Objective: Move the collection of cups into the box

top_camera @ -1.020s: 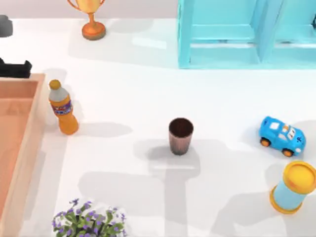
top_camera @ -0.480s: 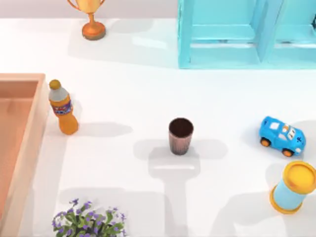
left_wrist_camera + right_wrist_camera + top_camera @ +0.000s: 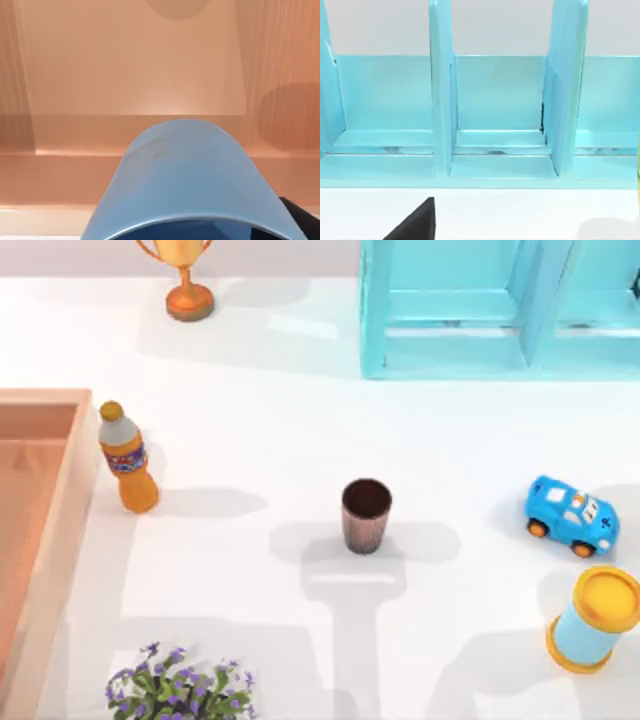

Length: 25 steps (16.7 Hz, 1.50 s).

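Cups first: the plain light-blue tumbler (image 3: 182, 180) hangs over the reddish-brown floor of the wooden box (image 3: 130, 65), seemingly grasped by the left tool; lower it upright before letting go. The ribbed brown tumbler (image 3: 366, 515) waits mid-counter (image 3: 300, 420); whether the right tool is released or clenched I cannot tell.

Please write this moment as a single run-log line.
blue cup: close before left wrist camera, over box | brown cup: upright mid-table, outside box | right wrist: faces cyan shelf

1. A rendered simulation workspace: a plain white bench (image 3: 300, 420) with a pale wall behind it.
2. Unrelated props lie scattered: trophy (image 3: 185, 275), toy car (image 3: 570, 516), drink bottle (image 3: 127, 457), cyan shelf unit (image 3: 500, 305).
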Available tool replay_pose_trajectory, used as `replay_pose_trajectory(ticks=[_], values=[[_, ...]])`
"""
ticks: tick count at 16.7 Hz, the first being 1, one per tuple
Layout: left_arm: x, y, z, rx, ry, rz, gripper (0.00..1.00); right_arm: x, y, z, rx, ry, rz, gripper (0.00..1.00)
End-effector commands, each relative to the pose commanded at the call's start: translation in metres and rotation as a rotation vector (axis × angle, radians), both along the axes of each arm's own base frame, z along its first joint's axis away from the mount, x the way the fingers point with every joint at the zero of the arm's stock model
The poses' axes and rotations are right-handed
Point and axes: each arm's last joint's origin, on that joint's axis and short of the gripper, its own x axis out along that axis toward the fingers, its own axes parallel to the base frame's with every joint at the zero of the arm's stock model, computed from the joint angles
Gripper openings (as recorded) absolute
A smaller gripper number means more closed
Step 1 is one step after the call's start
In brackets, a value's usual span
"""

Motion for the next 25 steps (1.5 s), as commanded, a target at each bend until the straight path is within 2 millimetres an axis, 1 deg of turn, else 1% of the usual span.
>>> replay_pose_trajectory(ticks=[4,6,10,23,24,25], values=[[0.001,0.005,-0.033,0.005,-0.018,0.002,0.0,0.0,0.0,0.0,0.0,0.0,0.0,1.0],[-0.001,0.007,-0.045,0.002,-0.01,0.003,0.0,0.0,0.0,0.0,0.0,0.0,0.0,1.0],[-0.001,0.008,-0.046,0.002,-0.007,0.003,0.0,0.0,0.0,0.0,0.0,0.0,0.0,1.0],[-0.001,0.008,-0.046,0.002,-0.007,0.003,0.98,0.0,0.0,0.0,0.0,0.0,0.0,1.0],[-0.001,0.008,-0.046,0.002,-0.007,0.003,1.0,0.0,0.0,0.0,0.0,0.0,0.0,1.0],[-0.001,0.008,-0.046,0.002,-0.007,0.003,1.0,0.0,0.0,0.0,0.0,0.0,0.0,1.0]])
